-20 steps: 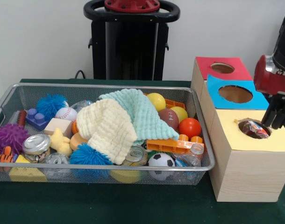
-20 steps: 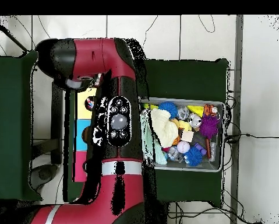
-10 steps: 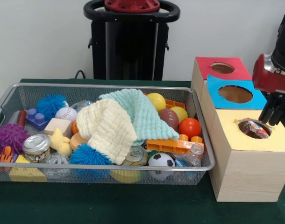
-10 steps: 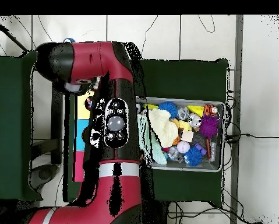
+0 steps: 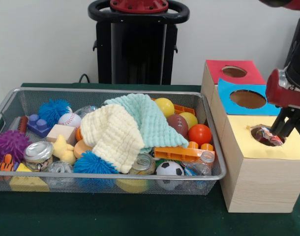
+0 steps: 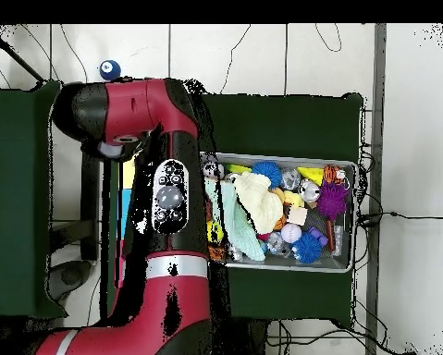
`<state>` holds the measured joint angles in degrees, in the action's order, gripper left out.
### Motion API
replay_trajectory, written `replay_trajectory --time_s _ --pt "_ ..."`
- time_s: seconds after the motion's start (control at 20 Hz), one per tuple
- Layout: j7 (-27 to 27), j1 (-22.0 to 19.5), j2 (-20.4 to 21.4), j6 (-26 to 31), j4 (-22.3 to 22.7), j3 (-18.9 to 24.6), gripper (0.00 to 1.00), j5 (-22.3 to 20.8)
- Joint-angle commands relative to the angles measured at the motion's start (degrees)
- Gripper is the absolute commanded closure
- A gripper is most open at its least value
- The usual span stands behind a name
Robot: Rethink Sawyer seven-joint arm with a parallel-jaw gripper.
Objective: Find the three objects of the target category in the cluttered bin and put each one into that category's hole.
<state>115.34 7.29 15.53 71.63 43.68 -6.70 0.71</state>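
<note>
Front view: I see my gripper (image 5: 279,132) at the right edge of the frame, hanging below the red wrist, with its dark fingers reaching down to the rim of the hole in the yellow-topped box (image 5: 262,169). The fingers look close together with only a thin gap, but I cannot tell whether they pinch anything. A crinkly wrapper-like item (image 5: 266,136) sits in that yellow hole, just beside the fingertips; I think it is a snack packet, though the view is poor. Behind the yellow box, toward the upper right, stand the blue-topped box (image 5: 248,99) and the red-topped box (image 5: 233,72), each with a round hole. The wire bin (image 5: 108,186) fills the left and centre of the frame. On top of the clutter lie a cream cloth (image 5: 113,134) and a mint cloth (image 5: 149,119), touching each other. An orange ball (image 5: 199,133) sits at the bin's right end, a soccer ball (image 5: 169,168) at the lower edge, and a purple spiky ball (image 5: 10,144) at the left end.

Overhead view: the red arm (image 6: 165,213) runs up the left-centre of the frame and hides the boxes. The bin (image 6: 345,263) lies right of centre.
</note>
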Motion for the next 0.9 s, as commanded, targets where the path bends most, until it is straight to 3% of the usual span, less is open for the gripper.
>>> replay_trajectory --time_s 0.05,0.55,0.9 --pt "6.4 0.1 -2.3 -7.0 10.2 0.7 1.0 -3.4" --pt "6.1 0.4 -3.3 -10.9 12.7 0.4 1.0 -3.4" --pt "4.8 -0.8 -4.2 -4.6 12.0 2.2 1.0 -0.9"
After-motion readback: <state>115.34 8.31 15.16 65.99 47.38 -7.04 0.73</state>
